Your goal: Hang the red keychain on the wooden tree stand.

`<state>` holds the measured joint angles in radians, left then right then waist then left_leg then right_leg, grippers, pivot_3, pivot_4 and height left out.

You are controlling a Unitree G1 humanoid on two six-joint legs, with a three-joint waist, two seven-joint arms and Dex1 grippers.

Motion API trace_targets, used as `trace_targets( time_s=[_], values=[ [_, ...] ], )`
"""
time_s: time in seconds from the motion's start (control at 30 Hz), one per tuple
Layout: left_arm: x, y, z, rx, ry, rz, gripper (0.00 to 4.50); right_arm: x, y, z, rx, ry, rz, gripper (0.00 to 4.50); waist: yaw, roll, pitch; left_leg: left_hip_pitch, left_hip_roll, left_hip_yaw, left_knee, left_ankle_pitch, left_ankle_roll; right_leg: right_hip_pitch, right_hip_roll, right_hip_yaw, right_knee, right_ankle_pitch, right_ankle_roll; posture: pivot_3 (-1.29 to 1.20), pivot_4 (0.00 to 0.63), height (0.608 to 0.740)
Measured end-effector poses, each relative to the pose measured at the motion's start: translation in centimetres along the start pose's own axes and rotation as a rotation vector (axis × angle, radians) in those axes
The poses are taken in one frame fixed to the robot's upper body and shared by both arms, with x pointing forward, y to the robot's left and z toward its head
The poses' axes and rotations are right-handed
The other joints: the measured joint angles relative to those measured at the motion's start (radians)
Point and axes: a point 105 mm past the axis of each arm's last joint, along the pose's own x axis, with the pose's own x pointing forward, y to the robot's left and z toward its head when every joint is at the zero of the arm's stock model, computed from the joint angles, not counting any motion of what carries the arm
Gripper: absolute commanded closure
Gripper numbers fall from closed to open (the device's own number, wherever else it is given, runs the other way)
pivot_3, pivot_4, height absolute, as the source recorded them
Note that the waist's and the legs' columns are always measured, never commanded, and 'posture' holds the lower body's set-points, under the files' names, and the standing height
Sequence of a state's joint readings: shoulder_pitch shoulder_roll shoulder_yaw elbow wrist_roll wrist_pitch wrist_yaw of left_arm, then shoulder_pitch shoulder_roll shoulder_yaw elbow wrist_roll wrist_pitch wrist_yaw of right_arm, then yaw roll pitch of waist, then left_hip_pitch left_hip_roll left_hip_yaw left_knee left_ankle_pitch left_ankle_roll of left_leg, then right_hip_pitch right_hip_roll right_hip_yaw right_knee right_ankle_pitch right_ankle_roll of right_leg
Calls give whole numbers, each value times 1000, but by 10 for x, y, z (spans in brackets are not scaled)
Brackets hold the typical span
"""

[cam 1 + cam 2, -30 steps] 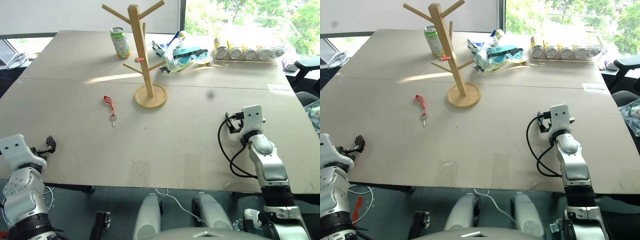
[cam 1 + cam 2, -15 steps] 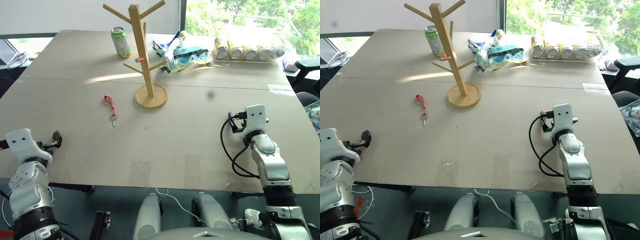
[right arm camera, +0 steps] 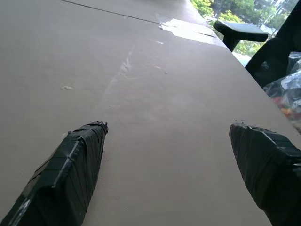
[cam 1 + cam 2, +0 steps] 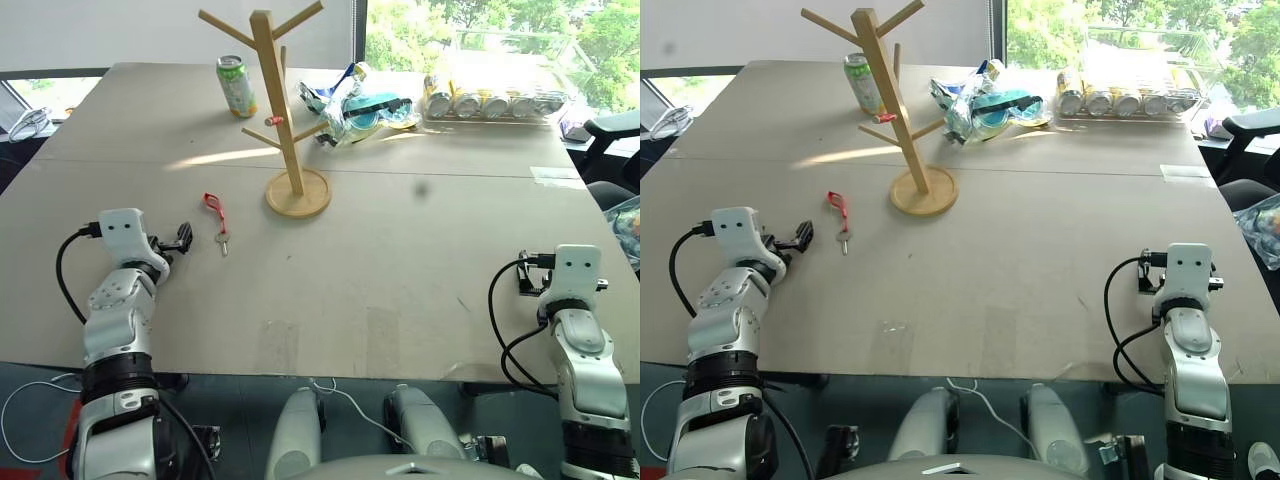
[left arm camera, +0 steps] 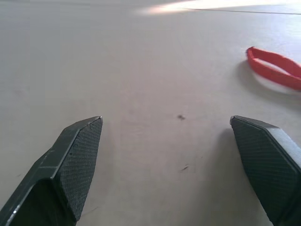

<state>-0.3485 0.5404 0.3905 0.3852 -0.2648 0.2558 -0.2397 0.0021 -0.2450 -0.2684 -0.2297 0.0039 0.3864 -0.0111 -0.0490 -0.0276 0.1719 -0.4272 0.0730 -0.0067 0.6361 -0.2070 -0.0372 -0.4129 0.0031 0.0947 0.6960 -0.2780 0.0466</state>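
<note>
We see a broad grey-brown table point(image 4: 400, 250) running away from us; at about twelve o'clock on it stands the pale wooden tree stand point(image 4: 285, 120), upright on its round disc base, its pegs angled upward and one low peg carrying a tiny red speck; beyond it, towards one o'clock, lies a heap of crinkled blue and silver plastic wrappers point(image 4: 355, 105), and further round at two o'clock a clear tray of drink cans point(image 4: 495, 103); just behind the stand at eleven o'clock is a green and white soda can point(image 4: 235, 85); none of these lies between the grippers and the strap. The thin red keychain point(image 4: 216, 212) lies flat on the table at about nine o'clock from the stand's base, well apart from it, its small silver key point(image 4: 224, 240) at the near end. Our left gripper point(image 4: 182, 237) sits low over the table just beside the key, its black fingers point(image 5: 75, 160) spread wide with nothing between them; the right gripper point(image 3: 174, 174), at four o'clock near the table's edge, is likewise spread and empty.
</note>
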Motion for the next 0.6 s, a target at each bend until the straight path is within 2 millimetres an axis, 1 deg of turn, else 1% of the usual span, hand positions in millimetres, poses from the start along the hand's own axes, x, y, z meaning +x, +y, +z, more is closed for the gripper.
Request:
trace_targets(
  time_s=[0.1, 0.17, 0.2, 0.27, 0.3, 0.33, 0.37, 0.47, 0.57, 0.6],
  values=[
    [-2, -8, 0, 6, 3, -11, 0, 3, 9, 7, 7, -20, 26, 43, 1, 1, 0, 0, 0, 0, 0, 0, 0, 1, 0, 0, 0, 0, 0, 0, 150, 732],
    [-6, -14, 1, 16, 14, -19, 0, 9, 17, 19, 7, -56, 58, 43, 4, 0, 0, -1, 0, 0, 1, 0, 0, 1, 0, 0, 0, 0, 0, 0, 150, 732],
    [-9, -18, 3, 16, 28, -19, 0, 14, 22, 28, -1, -78, 95, 43, 5, 0, 0, -1, 0, 0, 1, 0, 0, 1, 0, 0, 0, 0, 0, 0, 150, 732],
    [-13, -33, 10, 10, 40, -40, 0, 23, 30, 46, -26, -124, 172, 43, 8, 0, 0, -2, 0, -1, 2, 0, 0, 1, 0, -1, -1, 0, 0, 0, 150, 732],
    [-16, -40, 17, 4, 42, -48, 0, 27, 36, 60, -35, -158, 232, 43, 10, 0, 0, -3, 0, -2, 2, 0, 0, 1, 0, -1, -1, 0, 0, 0, 150, 732],
    [-18, -45, 22, 1, 36, -53, 0, 29, 40, 67, -41, -178, 266, 43, 11, 0, 0, -3, 0, -2, 2, 0, 0, 1, 0, -1, -1, 0, 0, 0, 150, 732],
    [-21, -53, 32, -13, 31, -59, 0, 31, 47, 79, -45, -205, 344, 43, 11, 0, 0, -3, 0, -3, 2, 0, 0, 1, 0, -2, -1, 0, 0, 0, 150, 732],
    [-23, -68, 45, -43, 41, -61, 0, 29, 62, 99, -61, -234, 542, 43, 11, 0, 0, -3, 0, -3, 2, 0, 0, 1, 0, -2, -1, 0, 0, 0, 150, 732],
    [-19, -80, 48, -88, 81, -38, 0, 17, 79, 117, -92, -240, 777, 43, 10, 0, 0, -3, -1, -4, 2, 0, 0, 1, 0, -3, -1, 0, 0, 0, 150, 732],
    [-18, -82, 48, -94, 87, -36, 0, 13, 83, 121, -93, -244, 826, 43, 8, 0, 0, -3, 0, -4, 2, 0, 0, 1, 0, -3, -1, 0, 0, 0, 150, 732]
  ],
)
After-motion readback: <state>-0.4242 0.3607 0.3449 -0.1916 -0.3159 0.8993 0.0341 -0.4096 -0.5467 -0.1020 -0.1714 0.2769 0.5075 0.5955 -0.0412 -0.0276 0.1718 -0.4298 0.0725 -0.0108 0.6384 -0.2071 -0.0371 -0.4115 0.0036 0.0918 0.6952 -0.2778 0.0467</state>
